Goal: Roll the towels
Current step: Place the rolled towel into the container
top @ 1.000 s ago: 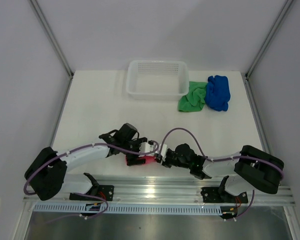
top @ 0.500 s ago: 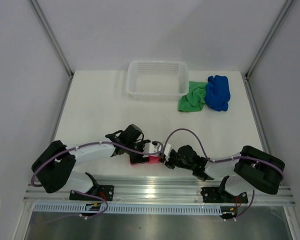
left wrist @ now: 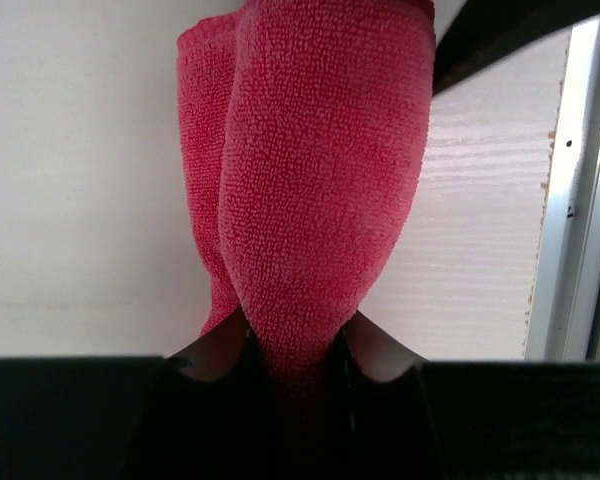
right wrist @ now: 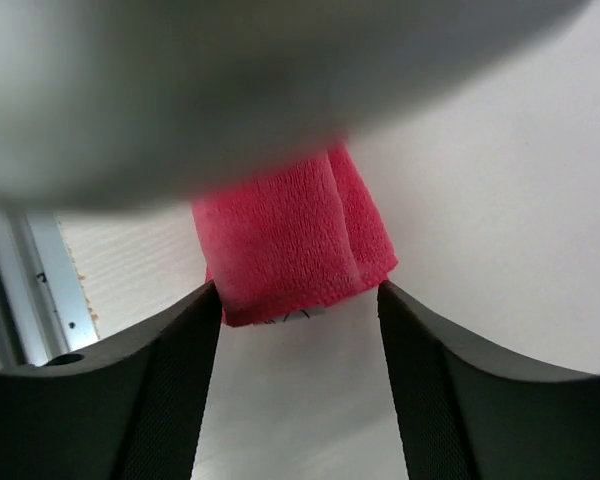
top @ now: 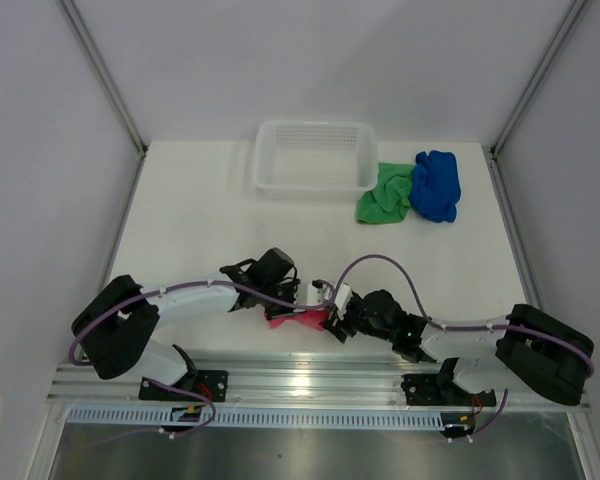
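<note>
The bright pink towel (top: 298,320) lies rolled near the table's front edge, between both grippers. In the left wrist view the pink towel (left wrist: 320,150) narrows into my left gripper (left wrist: 295,335), which is shut on its near end. My right gripper (right wrist: 298,300) stands open, and the other end of the pink towel (right wrist: 280,250) lies just at its fingertips with a small white tag showing underneath. From above, the left gripper (top: 283,306) and right gripper (top: 333,318) face each other across the roll. The green towel (top: 385,193) and the blue towel (top: 437,184) lie crumpled at the back right.
A white mesh basket (top: 313,183) stands at the back centre, just left of the green towel. The metal rail (top: 320,380) runs along the table's front edge close in front of the pink roll. Slanted frame posts rise at both back corners.
The left gripper has closed on the pink towel's end. The right gripper has opened and let go of it. Both arms have shifted slightly to the right.
</note>
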`<control>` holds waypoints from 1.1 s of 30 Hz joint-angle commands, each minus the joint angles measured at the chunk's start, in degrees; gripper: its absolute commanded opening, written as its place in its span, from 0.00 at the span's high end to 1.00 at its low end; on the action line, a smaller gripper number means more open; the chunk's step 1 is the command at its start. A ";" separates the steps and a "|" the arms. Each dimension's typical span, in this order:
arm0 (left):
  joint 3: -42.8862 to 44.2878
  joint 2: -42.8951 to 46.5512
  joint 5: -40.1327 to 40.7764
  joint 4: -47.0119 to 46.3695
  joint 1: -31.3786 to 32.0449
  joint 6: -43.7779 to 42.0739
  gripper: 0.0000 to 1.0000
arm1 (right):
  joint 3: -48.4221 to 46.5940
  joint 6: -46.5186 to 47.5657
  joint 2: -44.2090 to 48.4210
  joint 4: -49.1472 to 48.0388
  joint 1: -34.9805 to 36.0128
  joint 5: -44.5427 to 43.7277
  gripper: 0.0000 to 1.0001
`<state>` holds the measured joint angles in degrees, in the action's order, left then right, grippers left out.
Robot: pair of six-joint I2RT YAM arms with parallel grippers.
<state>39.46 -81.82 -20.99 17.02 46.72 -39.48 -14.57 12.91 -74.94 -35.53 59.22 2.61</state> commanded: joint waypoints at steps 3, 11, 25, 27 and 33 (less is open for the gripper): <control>2.19 -1.85 5.96 0.04 1.97 2.66 0.96 | -3.10 0.63 11.99 6.16 -1.47 -1.12 0.31; 6.06 1.22 8.42 0.65 -0.13 2.48 0.96 | -3.45 0.63 29.48 18.03 -4.73 -4.44 0.26; 26.00 1.59 10.09 3.03 -12.00 6.07 0.94 | -5.81 -1.21 41.02 25.16 -9.30 -7.88 0.27; 30.64 -0.26 10.62 2.15 -13.84 11.25 0.94 | -6.96 -1.57 39.96 24.81 -9.56 -9.02 0.28; 39.62 -9.13 11.85 -2.07 -17.70 21.81 0.94 | -12.49 -2.36 31.97 21.47 -11.14 -10.35 0.28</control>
<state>74.59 -86.87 -10.11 18.04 30.98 -26.09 -22.50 12.01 -39.75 -10.81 49.06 -5.96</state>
